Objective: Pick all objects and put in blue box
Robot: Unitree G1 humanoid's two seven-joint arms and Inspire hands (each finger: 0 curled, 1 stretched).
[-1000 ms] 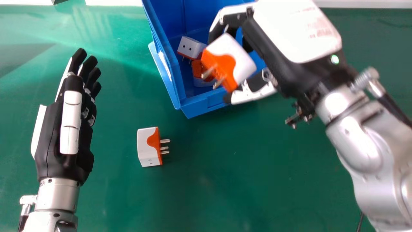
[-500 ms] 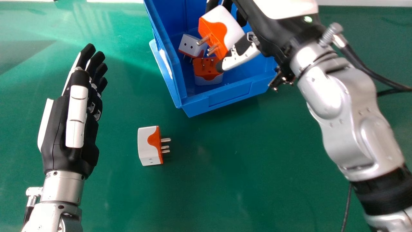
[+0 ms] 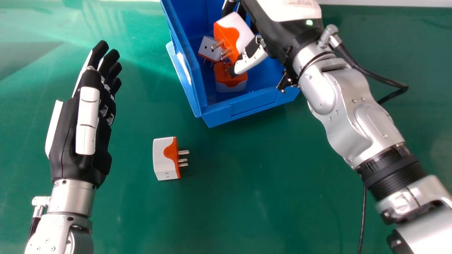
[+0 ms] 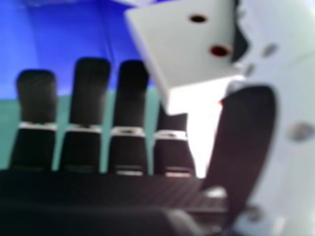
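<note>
My right hand (image 3: pixel 270 33) is over the blue box (image 3: pixel 252 102), pinching a white-and-orange plug adapter (image 3: pixel 243 31) with its prongs facing out. In the right hand view, the held adapter (image 4: pixel 184 46) sits between thumb and fingers of my right hand (image 4: pixel 246 137). Inside the box are a white adapter (image 3: pixel 209 49), partly covered by the held one's prongs, and an orange-topped adapter (image 3: pixel 231 84) beside it. Another adapter (image 3: pixel 165 158) lies on the green table, prongs pointing right. My left hand (image 3: pixel 76 130) is at the left, fingers straight and holding nothing.
The green table (image 3: pixel 226 197) surrounds the box. A black cable (image 3: pixel 363 218) runs along the table at the lower right, below the right forearm. A pale edge (image 3: pixel 381 10) borders the table at the back.
My right hand has moved left and slightly farther back over the box, the adapter still in its grip. The left hand has shifted a little forward and right. The table adapter has stayed put.
</note>
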